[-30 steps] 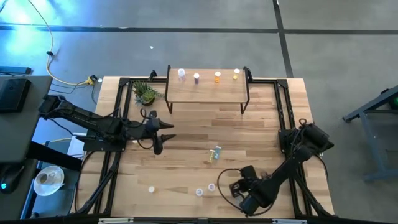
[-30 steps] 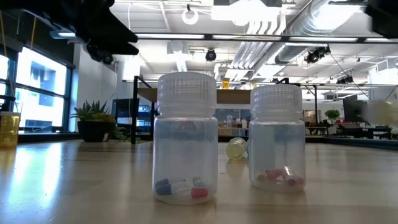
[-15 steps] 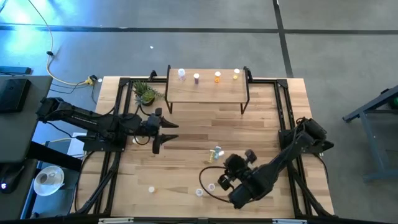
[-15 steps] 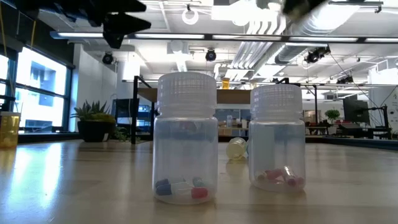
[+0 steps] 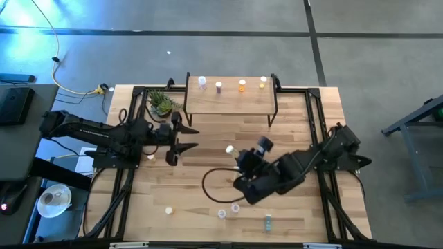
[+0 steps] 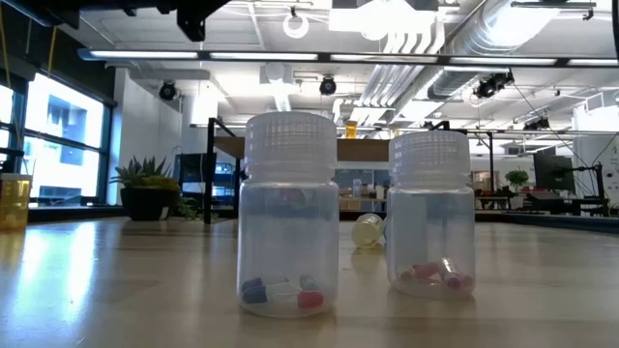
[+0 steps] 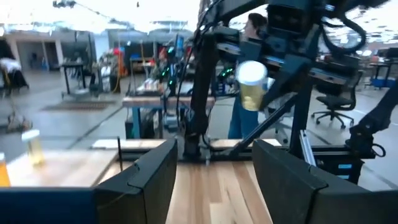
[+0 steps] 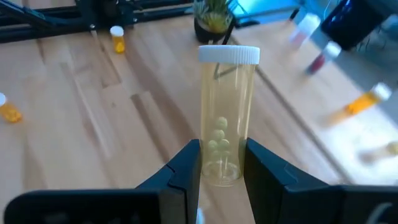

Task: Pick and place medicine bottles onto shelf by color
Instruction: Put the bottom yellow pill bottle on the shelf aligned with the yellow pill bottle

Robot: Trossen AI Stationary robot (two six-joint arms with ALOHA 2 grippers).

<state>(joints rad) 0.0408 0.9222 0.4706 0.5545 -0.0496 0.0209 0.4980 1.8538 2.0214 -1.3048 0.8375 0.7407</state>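
Note:
My right gripper [image 5: 240,158] hangs above the middle of the table, shut on a yellow-tinted medicine bottle [image 8: 226,118] with a white cap [image 5: 229,149] and small pale pills inside. The shelf [image 5: 230,102], a light-wood board on black legs, stands at the far edge with several small bottles [image 5: 219,86] upright along its back. My left gripper [image 5: 187,137] floats open and about level at the table's left, holding nothing. Its wrist view shows the raised bottle [image 7: 252,84] farther off. My right gripper pinches the bottle's lower end [image 8: 221,167] between its two fingers [image 8: 187,167], one on each side of the wall. The bottle sticks out beyond the fingertips, its cap end farthest from the gripper. It is lifted clear of the table.
Two clear bottles [image 6: 288,213] [image 6: 432,213] stand near the front edge, and a yellowish one [image 6: 368,230] lies behind them. A teal bottle [image 5: 268,221] and an amber one [image 5: 168,210] rest near the front too. A potted plant [image 5: 161,104] stands left of the shelf.
My right gripper has risen from the front edge and swung toward the table's middle and far side, rolling its wrist, with the bottle shut in it throughout. My left gripper has tipped up to level and risen a little. The teal bottle at the front has come into view.

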